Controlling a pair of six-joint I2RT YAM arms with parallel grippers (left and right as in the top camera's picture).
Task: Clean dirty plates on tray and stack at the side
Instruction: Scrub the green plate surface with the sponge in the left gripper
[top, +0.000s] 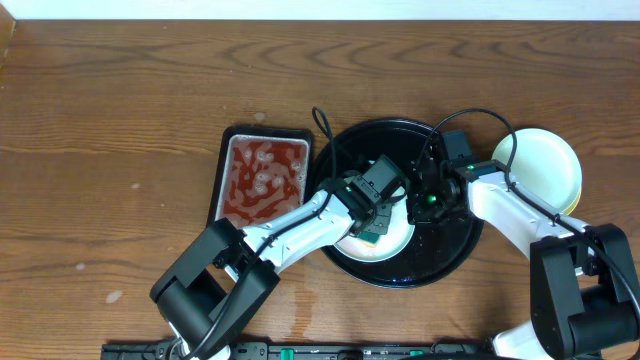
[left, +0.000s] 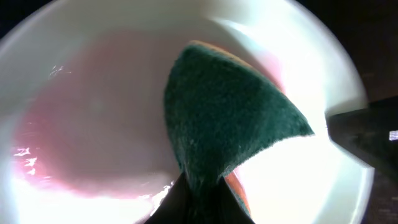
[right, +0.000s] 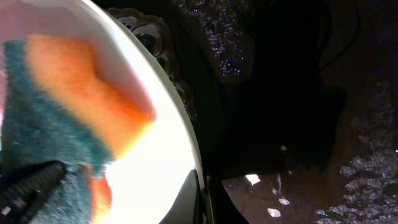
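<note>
A whitish plate (top: 388, 246) smeared with pink lies on the round black tray (top: 452, 250). My left gripper (top: 372, 220) is shut on a green and orange sponge (top: 371, 234) and presses it onto the plate. In the left wrist view the sponge (left: 230, 118) lies on the pink-smeared plate (left: 93, 112), pinched in the jaws (left: 205, 208). My right gripper (top: 418, 205) is shut on the plate's right rim. In the right wrist view the rim (right: 168, 143) runs between the fingers (right: 202, 199), with the sponge (right: 68, 106) at the left. Two plates (top: 545, 165) are stacked right of the tray.
A rectangular metal tray (top: 262, 175) with red liquid stands left of the black tray. The black tray's wet surface (right: 298, 186) shows beside the plate. Both arms reach above the tray. Bare wooden table lies to the left and at the back.
</note>
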